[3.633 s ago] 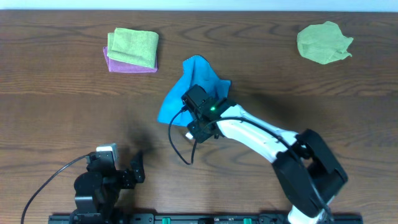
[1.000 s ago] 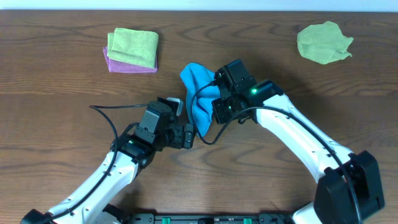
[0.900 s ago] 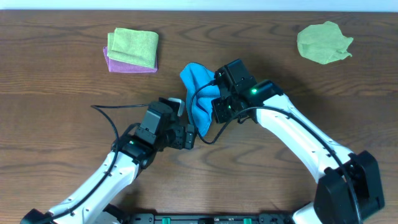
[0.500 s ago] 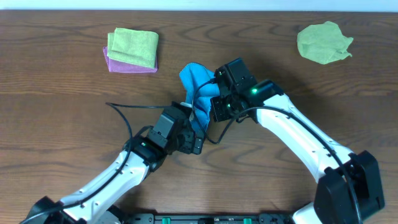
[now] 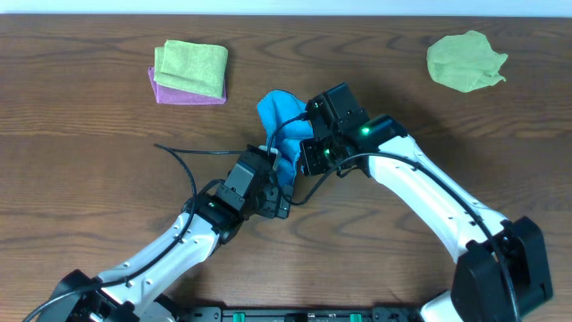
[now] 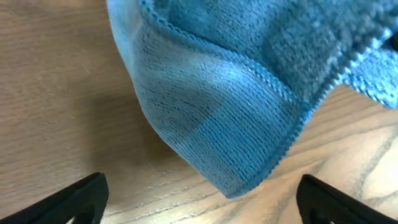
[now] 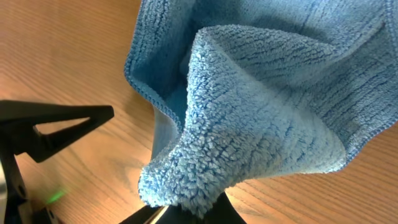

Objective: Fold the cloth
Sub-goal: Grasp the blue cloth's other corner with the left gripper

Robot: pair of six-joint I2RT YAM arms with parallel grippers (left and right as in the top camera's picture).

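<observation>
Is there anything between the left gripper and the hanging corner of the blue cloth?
Nothing visible does. The open left gripper faces the hanging corner of the blue cloth directly, just above the table.

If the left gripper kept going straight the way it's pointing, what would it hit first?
Most likely the lower corner of the blue cloth, straight ahead of the left gripper and in line with the gap between its open fingers, though depth is unclear.

We see a robotics lab bench: a left arm [image 5: 170, 253] and a right arm [image 5: 429, 192], white and black, rise from a rail [image 5: 295, 315] at the edge of a wood-grain table [image 5: 71, 161], a loose cable [image 5: 179, 150] trailing, a blue cloth [image 5: 279, 112] and a crumpled green cloth [image 5: 465, 61] set about.
</observation>
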